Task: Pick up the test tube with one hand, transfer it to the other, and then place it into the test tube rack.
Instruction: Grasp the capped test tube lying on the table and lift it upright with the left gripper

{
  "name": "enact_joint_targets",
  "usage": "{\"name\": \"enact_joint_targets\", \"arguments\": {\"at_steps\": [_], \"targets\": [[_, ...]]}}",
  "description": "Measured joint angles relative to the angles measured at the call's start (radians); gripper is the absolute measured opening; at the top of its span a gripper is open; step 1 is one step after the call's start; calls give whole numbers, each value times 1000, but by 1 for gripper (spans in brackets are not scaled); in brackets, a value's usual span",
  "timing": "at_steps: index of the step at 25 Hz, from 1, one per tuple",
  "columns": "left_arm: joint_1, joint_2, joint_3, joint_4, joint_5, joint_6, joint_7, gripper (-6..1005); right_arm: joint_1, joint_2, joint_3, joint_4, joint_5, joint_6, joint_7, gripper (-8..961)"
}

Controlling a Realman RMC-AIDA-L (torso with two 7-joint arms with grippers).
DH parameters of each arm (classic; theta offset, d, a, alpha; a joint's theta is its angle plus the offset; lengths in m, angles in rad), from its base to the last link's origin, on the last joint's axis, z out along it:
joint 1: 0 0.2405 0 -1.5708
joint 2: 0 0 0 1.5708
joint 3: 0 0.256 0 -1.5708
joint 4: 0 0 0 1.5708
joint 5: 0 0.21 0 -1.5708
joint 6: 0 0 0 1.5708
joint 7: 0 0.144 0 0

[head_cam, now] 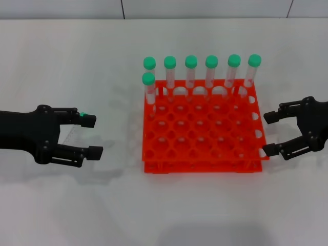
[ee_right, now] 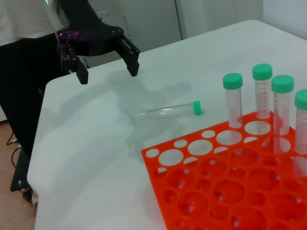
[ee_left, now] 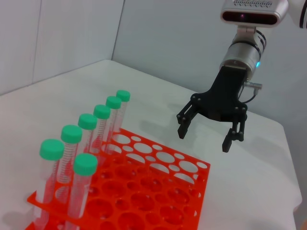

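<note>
The test tube (head_cam: 81, 114), clear with a green cap, lies flat on the white table left of the rack; it also shows in the right wrist view (ee_right: 170, 110). My left gripper (head_cam: 94, 136) is open and hovers above it, the tube lying between its fingers as seen from above; the right wrist view shows this gripper (ee_right: 108, 74) raised off the table, apart from the tube. The orange-red test tube rack (head_cam: 202, 148) stands at the centre. My right gripper (head_cam: 267, 134) is open and empty just right of the rack, also seen in the left wrist view (ee_left: 204, 139).
Several green-capped tubes (head_cam: 190, 69) stand in the rack's back row, with one more in the second row at the left (head_cam: 148, 87). The rack's other holes (ee_left: 158, 191) are unfilled. White table (head_cam: 164, 210) lies all around the rack.
</note>
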Motion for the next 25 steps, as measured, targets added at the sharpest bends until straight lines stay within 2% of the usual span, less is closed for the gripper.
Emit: {"name": "enact_joint_targets", "arguments": {"at_steps": [20, 25], "targets": [[-4, -1, 0, 5, 0, -12, -14, 846, -13, 8, 2, 0, 6, 13, -11, 868], [-28, 2, 6, 27, 20, -6, -187, 846, -16, 11, 2, 0, 6, 25, -12, 868]]}}
